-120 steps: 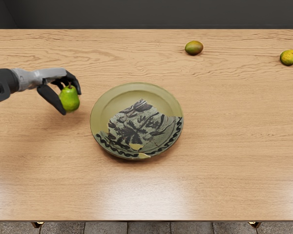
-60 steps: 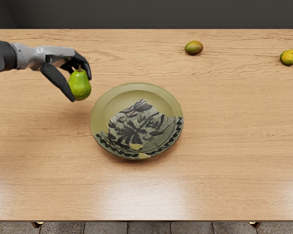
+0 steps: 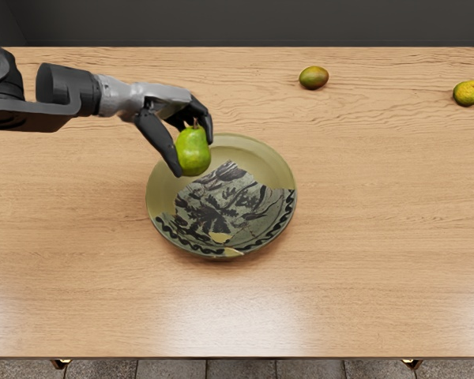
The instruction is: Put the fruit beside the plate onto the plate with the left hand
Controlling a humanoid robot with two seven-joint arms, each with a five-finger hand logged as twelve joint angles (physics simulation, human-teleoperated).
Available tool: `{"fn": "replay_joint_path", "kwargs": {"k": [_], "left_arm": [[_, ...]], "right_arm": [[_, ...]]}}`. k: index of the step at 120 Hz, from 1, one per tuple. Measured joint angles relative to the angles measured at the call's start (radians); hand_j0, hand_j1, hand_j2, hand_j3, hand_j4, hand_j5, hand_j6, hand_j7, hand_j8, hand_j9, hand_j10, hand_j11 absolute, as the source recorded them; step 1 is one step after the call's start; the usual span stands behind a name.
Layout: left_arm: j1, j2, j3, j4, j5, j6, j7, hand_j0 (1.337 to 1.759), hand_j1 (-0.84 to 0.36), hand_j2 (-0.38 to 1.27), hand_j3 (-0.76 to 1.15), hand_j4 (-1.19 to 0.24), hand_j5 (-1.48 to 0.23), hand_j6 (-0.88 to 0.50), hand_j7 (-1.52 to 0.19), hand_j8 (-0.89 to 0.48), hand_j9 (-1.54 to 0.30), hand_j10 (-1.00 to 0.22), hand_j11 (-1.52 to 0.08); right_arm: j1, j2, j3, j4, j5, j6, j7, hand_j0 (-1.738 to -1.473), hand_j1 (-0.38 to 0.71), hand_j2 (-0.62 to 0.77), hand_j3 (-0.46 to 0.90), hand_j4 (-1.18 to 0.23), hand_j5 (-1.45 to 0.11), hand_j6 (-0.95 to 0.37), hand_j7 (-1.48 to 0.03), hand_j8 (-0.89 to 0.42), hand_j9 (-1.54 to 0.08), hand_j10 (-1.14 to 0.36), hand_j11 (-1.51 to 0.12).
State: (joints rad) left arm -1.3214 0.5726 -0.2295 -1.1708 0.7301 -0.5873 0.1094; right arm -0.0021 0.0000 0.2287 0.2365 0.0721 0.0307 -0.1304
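Moved since a second ago: pear (image 3: pixel 193 150) and left hand (image 3: pixel 174 118), from beside the plate (image 3: pixel 280 170) on its left to above its left rim.

- Left hand: arm enters from the left. Fingers and thumb pinch the pear, fingers curled over its top, thumb running down its left side.
- Pear: green, stem up, carried clear of the table (image 3: pixel 363 268). You see it over the plate's far-left edge, apparently not yet resting on it.
- Plate: olive with a dark pattern, mid-table, nothing lying in it.
- Oval fruit (image 3: pixel 314 76) and round fruit (image 3: pixel 468 92): at the far edge, well apart from the plate. Leave them.
- Right hand: not in view.

Risks for you to weigh:
- Release here, and the pear likely meets the sloped rim and rolls back onto the table, because it hangs over the edge and not the centre.
- Release from height, and it may bounce or roll out.
- The pear tapers toward the stem, so a loosening pinch could let it slip early.
- Lower too far, and the thumb may strike the rim and shove the plate.
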Motion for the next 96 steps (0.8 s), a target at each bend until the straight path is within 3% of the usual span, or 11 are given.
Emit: {"fn": "replay_joint_path", "kwargs": {"k": [29, 56, 62, 80, 96], "left_arm": [[-0.017, -0.065, 0.035, 0.036, -0.001, 0.016, 0.019, 1.657, -0.25, 0.48, 0.0, -0.64, -0.9, -0.4, -0.9, -0.38, -0.88, -0.54, -0.89], [-0.016, -0.095, 0.074, 0.058, 0.002, 0.04, 0.027, 1.656, -0.22, 0.42, 0.0, -0.64, -0.88, -0.41, -0.89, -0.41, -0.87, -0.55, -0.88], [-0.014, -0.093, 0.078, 0.058, 0.001, 0.054, 0.029, 1.657, -0.2, 0.38, 0.0, -0.59, -0.81, -0.4, -0.82, -0.39, -0.8, -0.52, -0.81], [-0.005, -0.086, 0.079, 0.053, -0.007, 0.123, 0.032, 1.657, 0.03, 0.19, 0.0, -0.33, -0.45, -0.24, -0.45, -0.24, -0.44, -0.3, -0.45], [-0.005, -0.083, 0.076, 0.051, -0.01, 0.14, 0.033, 1.658, 0.15, 0.1, 0.0, -0.2, -0.27, -0.15, -0.27, -0.15, -0.26, -0.18, -0.27]], "right_arm": [[0.0, 0.0, 0.0, 0.001, 0.0, 0.0, 0.0, -1.658, -0.32, -0.01, 0.0, -0.03, -0.03, -0.03, -0.03, -0.03, -0.03, -0.03, -0.03], [0.001, 0.0, 0.0, 0.001, 0.0, 0.0, 0.0, -1.658, -0.32, -0.01, 0.0, -0.03, -0.03, -0.03, -0.03, -0.03, -0.03, -0.03, -0.03], [0.001, 0.0, 0.0, 0.001, 0.0, 0.0, 0.0, -1.658, -0.32, -0.01, 0.0, -0.03, -0.03, -0.03, -0.03, -0.03, -0.03, -0.03, -0.03], [0.003, 0.0, 0.0, 0.001, 0.0, 0.001, 0.0, -1.658, -0.32, -0.01, 0.0, -0.03, -0.03, -0.03, -0.03, -0.03, -0.03, -0.03, -0.03], [0.004, 0.0, 0.0, 0.001, 0.0, 0.001, 0.0, -1.658, -0.32, -0.01, 0.0, -0.03, -0.03, -0.03, -0.03, -0.03, -0.03, -0.03, -0.03]]}}
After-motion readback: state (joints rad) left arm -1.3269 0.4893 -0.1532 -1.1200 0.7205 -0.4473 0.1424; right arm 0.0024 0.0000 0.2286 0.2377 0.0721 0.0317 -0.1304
